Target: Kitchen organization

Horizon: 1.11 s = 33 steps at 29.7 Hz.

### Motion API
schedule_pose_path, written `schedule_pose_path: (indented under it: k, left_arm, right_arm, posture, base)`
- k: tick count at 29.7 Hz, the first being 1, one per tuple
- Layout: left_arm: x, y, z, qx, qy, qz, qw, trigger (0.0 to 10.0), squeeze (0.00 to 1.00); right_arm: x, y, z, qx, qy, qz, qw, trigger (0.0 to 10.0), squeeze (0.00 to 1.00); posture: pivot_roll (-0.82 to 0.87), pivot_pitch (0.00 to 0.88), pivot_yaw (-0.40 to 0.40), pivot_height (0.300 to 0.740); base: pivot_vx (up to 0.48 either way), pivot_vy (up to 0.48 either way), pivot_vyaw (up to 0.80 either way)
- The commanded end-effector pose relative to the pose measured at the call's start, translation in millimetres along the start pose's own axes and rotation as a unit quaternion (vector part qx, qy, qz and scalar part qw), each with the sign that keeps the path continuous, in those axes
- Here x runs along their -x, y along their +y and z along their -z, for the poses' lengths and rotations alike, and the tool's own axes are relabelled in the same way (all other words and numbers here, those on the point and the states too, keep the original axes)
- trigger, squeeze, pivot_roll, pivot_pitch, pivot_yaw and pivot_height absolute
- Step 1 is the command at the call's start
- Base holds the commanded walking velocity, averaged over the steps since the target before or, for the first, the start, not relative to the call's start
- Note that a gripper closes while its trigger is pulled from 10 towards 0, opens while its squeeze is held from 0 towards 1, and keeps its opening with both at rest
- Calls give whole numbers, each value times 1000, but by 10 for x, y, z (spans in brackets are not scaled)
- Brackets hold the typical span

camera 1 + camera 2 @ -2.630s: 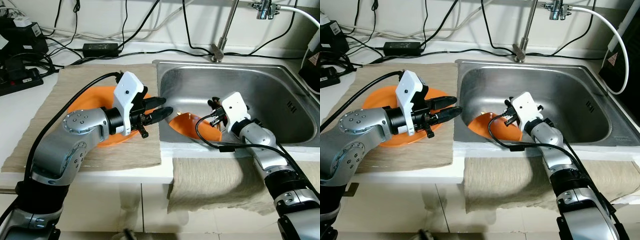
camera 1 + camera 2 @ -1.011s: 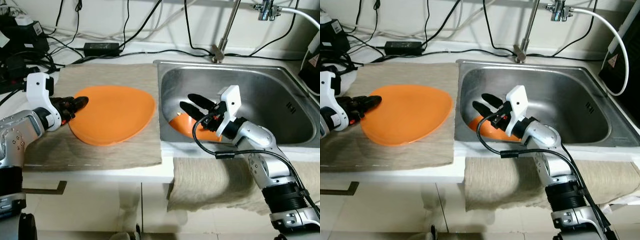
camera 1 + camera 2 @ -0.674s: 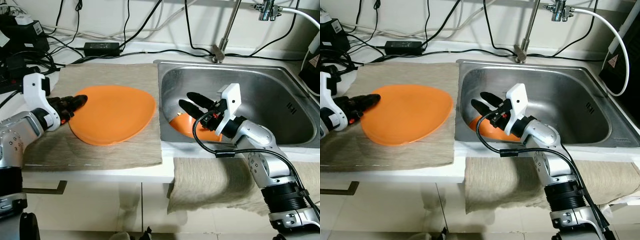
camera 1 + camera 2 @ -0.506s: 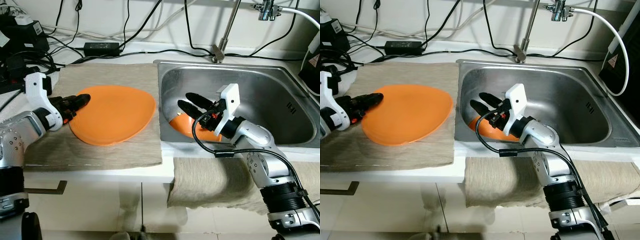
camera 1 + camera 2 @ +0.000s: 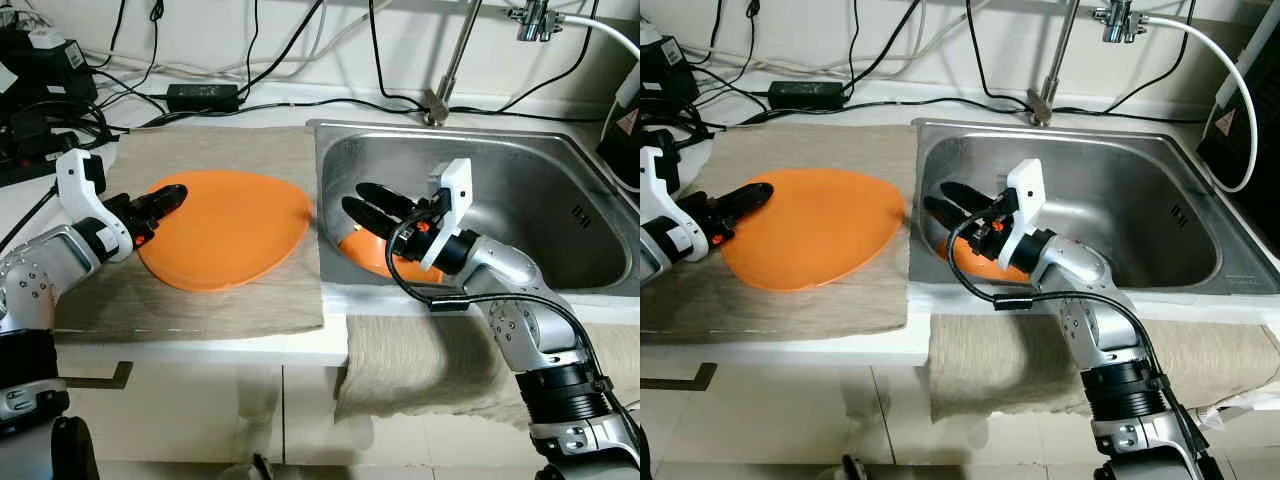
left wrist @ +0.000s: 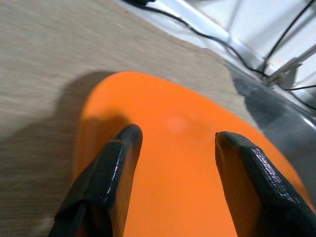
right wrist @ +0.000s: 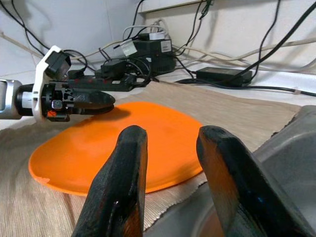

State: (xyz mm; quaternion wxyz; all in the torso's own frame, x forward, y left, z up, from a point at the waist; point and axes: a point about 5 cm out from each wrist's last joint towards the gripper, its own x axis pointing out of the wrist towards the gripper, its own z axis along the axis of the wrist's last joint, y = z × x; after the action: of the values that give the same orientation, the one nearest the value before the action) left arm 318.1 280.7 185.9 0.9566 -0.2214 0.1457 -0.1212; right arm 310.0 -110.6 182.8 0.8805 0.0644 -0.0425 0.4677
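**Both tools open, one plate on the mat, one dish in the sink**

Right tool (image 5: 362, 204) hangs over the left part of the sink (image 5: 540, 200) with its two black fingers spread, holding nothing and pointing across the rim toward the counter. Directly beneath and just behind those fingers, an orange dish (image 5: 375, 255) leans against the sink's near-left wall. The dish lies below the right tool, far closer to this arm than to the other, so a drop and a downward tilt would be needed to reach its edge.

Left tool (image 5: 160, 204) is also open and empty, its tips at the left rim of the large orange plate (image 5: 235, 225). The plate lies flat on the beige mat (image 5: 230, 305) on the counter (image 5: 200, 345), its long axis running from that tool toward the sink.
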Motion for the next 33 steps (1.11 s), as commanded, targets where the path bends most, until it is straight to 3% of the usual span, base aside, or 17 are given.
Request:
schedule_pose_path:
  k: [1,11,19,27,28,29,31,33]
  left_arm:
    - [18,52,10,-9,6,-19,1000,10000,0]
    - [30,196,211,4,41,-47,998,10000,0]
    - [-2,251,468,0,88,-57,994,10000,0]
    - [-3,250,511,2,92,-52,994,10000,0]
    - [-5,246,517,2,93,-51,994,10000,0]
    - [-7,244,521,2,93,-51,994,10000,0]
    - [-9,241,528,3,92,-50,994,10000,0]
    - [-9,240,529,3,92,-50,995,10000,0]
  right_arm:
    - [-11,-4,-51,10,3,-7,1000,10000,0]
    - [-113,-76,-26,4,11,23,1000,10000,0]
    - [-172,-124,137,-85,37,29,995,10000,0]
    - [-264,-127,155,-167,18,23,985,10000,0]
    - [-302,-122,135,-197,7,17,980,10000,894]
    - [-351,-109,113,-220,-1,12,975,10000,1000]
    - [-471,-81,75,-262,-10,3,965,10000,1000]
    - [-505,-76,71,-271,-10,3,963,10000,1000]
  posture:
    - [-48,0,-45,740]
    - [-48,0,-48,740]
    - [-51,0,-52,740]
    - [-59,0,-50,740]
    - [-59,0,-52,740]
    - [-59,0,-52,740]
    - [-60,0,-55,740]
    - [-60,0,-56,740]
  base:
    - [0,0,0]
    - [0,0,0]
    - [0,0,0]
    - [0,0,0]
    - [0,0,0]
    - [0,0,0]
    - [0,0,0]
    - [0,0,0]
